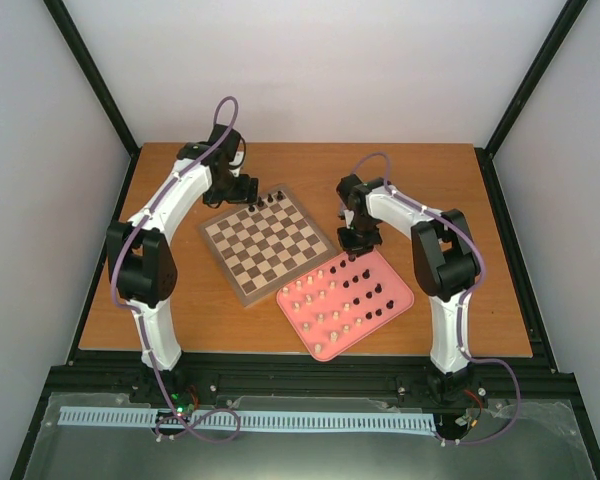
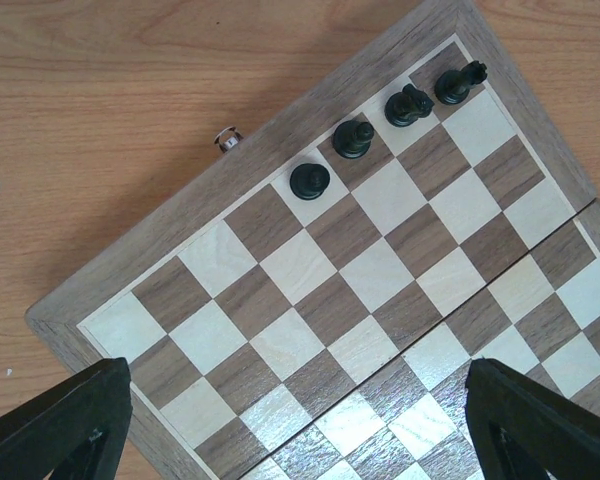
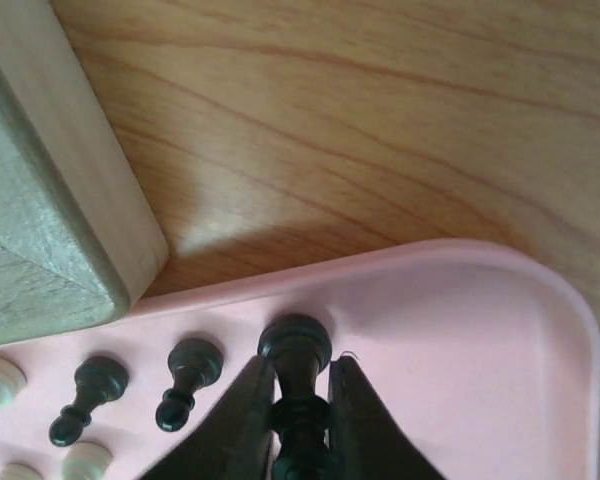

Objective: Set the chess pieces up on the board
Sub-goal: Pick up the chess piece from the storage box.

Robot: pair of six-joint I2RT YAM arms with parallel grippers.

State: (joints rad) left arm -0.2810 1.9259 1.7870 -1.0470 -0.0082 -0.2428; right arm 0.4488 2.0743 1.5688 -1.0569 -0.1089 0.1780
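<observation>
Dark chessman (image 3: 295, 348) sits in the far corner of the pink tray (image 3: 500, 330), right gripper (image 3: 302, 375) pinched on its stem. Two more dark pieces (image 3: 185, 375) beside it, cream pieces (image 1: 318, 303) further along. Board (image 1: 270, 245) corner just beside the tray. Four black chessmen (image 2: 352, 138) on the board's far row. Left gripper (image 2: 300, 410) hangs over the board, jaws wide apart. Wooden table (image 1: 430, 180) underneath.

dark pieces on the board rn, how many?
4 dark pieces, side by side in one edge row of the board: first, second, third, last nearest the corner. Top view shows none elsewhere.
</observation>
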